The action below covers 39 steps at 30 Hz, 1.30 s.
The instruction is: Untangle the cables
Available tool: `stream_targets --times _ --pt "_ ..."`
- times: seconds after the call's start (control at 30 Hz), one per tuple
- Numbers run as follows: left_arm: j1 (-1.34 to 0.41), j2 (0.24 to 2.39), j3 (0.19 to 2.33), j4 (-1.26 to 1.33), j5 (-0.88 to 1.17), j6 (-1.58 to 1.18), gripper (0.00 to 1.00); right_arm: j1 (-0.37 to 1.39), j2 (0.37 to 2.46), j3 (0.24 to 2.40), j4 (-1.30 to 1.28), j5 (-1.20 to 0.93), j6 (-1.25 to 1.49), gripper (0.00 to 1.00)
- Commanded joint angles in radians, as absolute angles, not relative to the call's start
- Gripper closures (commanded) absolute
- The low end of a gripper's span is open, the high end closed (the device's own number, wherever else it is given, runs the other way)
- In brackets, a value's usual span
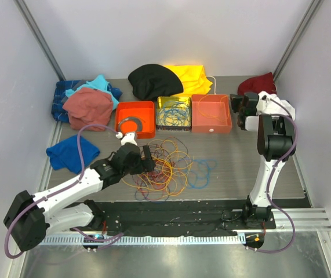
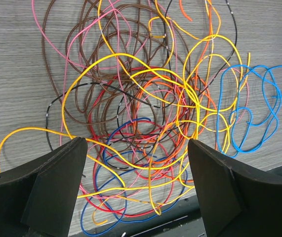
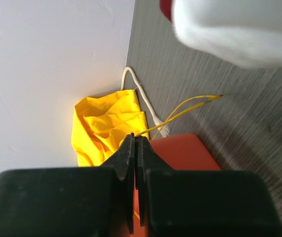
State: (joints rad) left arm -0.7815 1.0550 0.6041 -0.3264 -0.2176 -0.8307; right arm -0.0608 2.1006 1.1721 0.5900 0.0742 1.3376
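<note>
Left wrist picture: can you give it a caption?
Open left gripper above a colourful tangle of cables on the table.

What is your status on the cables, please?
Left hand open over the tangle. Right hand shut on a yellow wire. Bins behind, not blocking.

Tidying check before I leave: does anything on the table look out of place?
Yes: the cables lie in a knotted heap in front of the trays, with one blue loop straggling off to its right.

Robotics lab test cell: white panel walls (image 1: 171, 35), aluminium mounting rail (image 1: 310, 219).
</note>
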Motion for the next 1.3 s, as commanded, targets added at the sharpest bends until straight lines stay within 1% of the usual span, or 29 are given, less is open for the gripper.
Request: stream_targets --times 0.0,0.23,0.27,0.4,0.5,0.77,1.0,1.27 --pt "-0.784 1.006 0.615 -0.307 -0.227 -0.842 0.12 -0.051 1.958 1.201 0.578 0.069 1.221 0.99" --pt "-0.784 0.963 0.592 -0.31 -0.206 -0.865 0.13 0.0 1.76 1.245 0.424 0.064 1.037 0.99" --pt "-0.784 0.956 0.588 -0.311 -0.204 -0.868 0.13 0.039 1.747 1.273 0.401 0.067 1.014 0.99" --pt "-0.784 0.914 0.561 -0.311 -0.201 -0.882 0.14 0.1 1.689 1.371 0.199 0.1 0.857 0.99" --pt "-0.784 0.882 0.545 -0.316 -0.193 -0.894 0.14 0.133 1.652 1.404 0.114 0.127 0.812 0.99" --pt "-0.784 0.822 0.517 -0.324 -0.18 -0.905 0.14 0.152 1.614 1.327 0.086 0.137 0.792 0.99" --pt "-0.784 0.807 0.506 -0.333 -0.187 -0.913 0.15 0.16 1.663 1.302 0.097 0.133 0.762 0.99" --pt "-0.784 0.825 0.509 -0.328 -0.19 -0.911 0.15 0.204 1.693 1.204 0.091 0.167 0.693 0.99"
